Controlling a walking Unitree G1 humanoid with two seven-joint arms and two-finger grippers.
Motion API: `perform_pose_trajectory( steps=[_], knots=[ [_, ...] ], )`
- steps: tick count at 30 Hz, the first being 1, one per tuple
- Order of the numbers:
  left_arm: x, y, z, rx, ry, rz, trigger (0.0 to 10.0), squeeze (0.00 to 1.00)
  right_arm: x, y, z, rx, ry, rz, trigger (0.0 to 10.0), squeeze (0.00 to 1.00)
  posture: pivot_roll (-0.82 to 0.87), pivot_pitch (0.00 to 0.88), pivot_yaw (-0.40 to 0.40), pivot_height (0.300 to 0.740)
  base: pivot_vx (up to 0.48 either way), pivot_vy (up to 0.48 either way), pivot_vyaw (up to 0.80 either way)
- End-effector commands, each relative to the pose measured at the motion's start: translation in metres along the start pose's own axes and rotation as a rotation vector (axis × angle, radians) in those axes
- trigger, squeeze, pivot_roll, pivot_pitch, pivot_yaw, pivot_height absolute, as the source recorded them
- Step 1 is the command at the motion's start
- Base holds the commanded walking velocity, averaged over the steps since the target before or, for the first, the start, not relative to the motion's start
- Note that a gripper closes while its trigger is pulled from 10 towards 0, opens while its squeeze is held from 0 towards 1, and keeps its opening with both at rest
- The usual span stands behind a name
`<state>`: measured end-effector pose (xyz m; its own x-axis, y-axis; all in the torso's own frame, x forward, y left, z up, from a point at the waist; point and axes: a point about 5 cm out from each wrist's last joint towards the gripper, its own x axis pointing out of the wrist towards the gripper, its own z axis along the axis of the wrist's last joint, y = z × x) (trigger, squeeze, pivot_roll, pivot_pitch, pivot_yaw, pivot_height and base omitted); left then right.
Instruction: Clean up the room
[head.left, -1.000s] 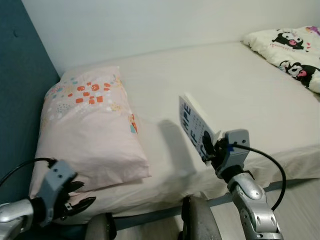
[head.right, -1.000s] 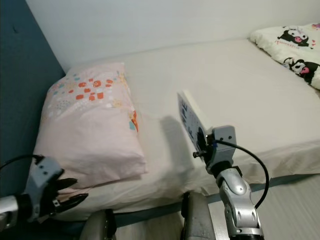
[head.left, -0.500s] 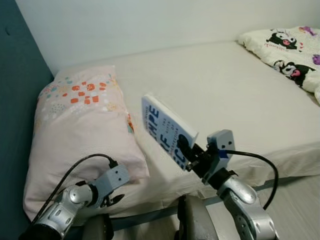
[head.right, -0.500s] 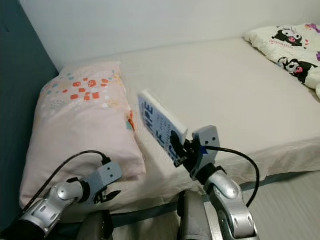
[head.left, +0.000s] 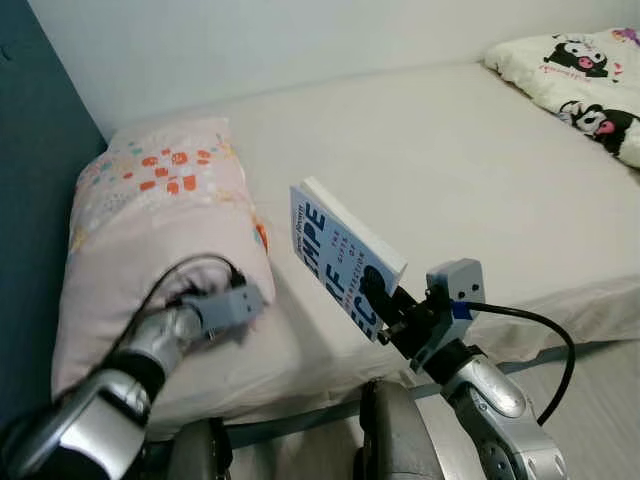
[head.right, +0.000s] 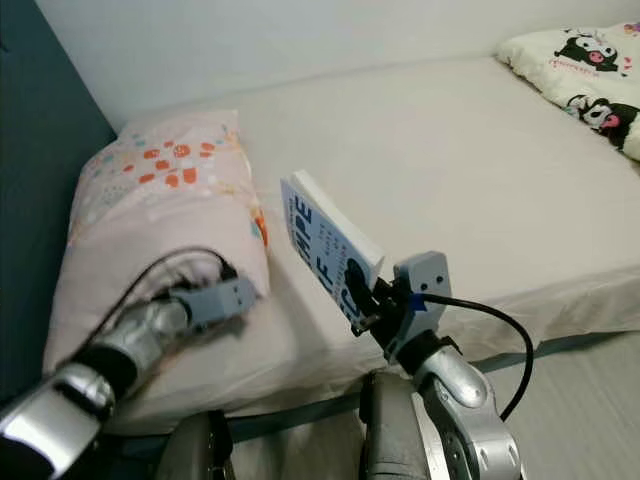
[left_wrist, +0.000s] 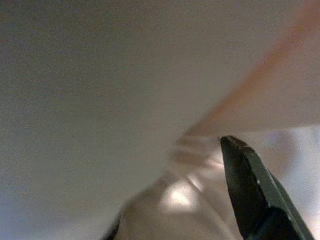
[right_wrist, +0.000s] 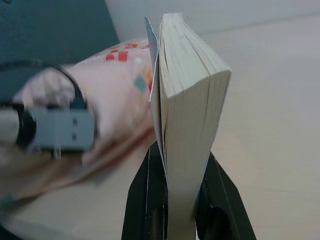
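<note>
Book held up over the bed's near edge, beside the pillow

The right claw (head.right: 362, 298) pinches a blue book (head.left: 342, 257) by its lower end; its length tilts up toward the pink pillow (head.left: 160, 230) on the bed (head.left: 480, 170). The left claw (head.left: 258, 298) presses the pillow; grip unclear. A patterned blanket (head.left: 585, 85) lies far right.

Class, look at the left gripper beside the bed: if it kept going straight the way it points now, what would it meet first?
Most likely the pink pillow. The left gripper points into its side, with pale fabric close ahead in the left wrist view. Whether it touches already is unclear.
</note>
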<state>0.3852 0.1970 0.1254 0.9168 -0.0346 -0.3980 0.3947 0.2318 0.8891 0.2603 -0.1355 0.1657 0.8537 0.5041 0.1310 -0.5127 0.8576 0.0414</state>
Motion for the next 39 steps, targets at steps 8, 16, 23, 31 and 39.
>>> perform_pose_trajectory(
  steps=[8, 16, 23, 31, 39],
  knots=[
    [-0.010, 0.061, -0.028, 0.127, 0.134, 0.264, 10.0, 0.00, -0.004, 0.001, 0.003, 0.005, -0.005, -0.027, 10.0, 0.00, -0.15, 0.299, 0.046, 0.587, 0.000, 0.000, 0.00],
    [-0.012, 0.086, -0.011, -0.068, 0.002, 0.390, 10.0, 0.00, 0.001, 0.002, 0.002, 0.009, 0.002, -0.015, 10.0, 0.00, -0.14, 0.291, 0.036, 0.587, 0.000, 0.000, 0.00],
    [-0.008, -0.003, -0.016, -0.283, -0.136, -0.206, 10.0, 0.00, 0.010, 0.019, 0.000, 0.056, 0.011, 0.097, 10.0, 0.00, -0.12, 0.267, 0.028, 0.587, 0.000, 0.000, 0.00],
    [-0.028, -0.058, -0.047, -0.242, -0.180, -0.507, 10.0, 0.00, 0.013, 0.033, -0.002, 0.085, 0.036, 0.225, 10.0, 0.00, -0.10, 0.243, 0.009, 0.587, 0.000, 0.000, 0.00],
    [-0.062, -0.079, -0.082, -0.262, -0.239, -0.733, 10.0, 0.00, 0.013, 0.044, -0.005, 0.144, 0.055, 0.313, 10.0, 0.00, -0.09, 0.227, 0.005, 0.587, 0.000, 0.000, 0.00]
  ],
)
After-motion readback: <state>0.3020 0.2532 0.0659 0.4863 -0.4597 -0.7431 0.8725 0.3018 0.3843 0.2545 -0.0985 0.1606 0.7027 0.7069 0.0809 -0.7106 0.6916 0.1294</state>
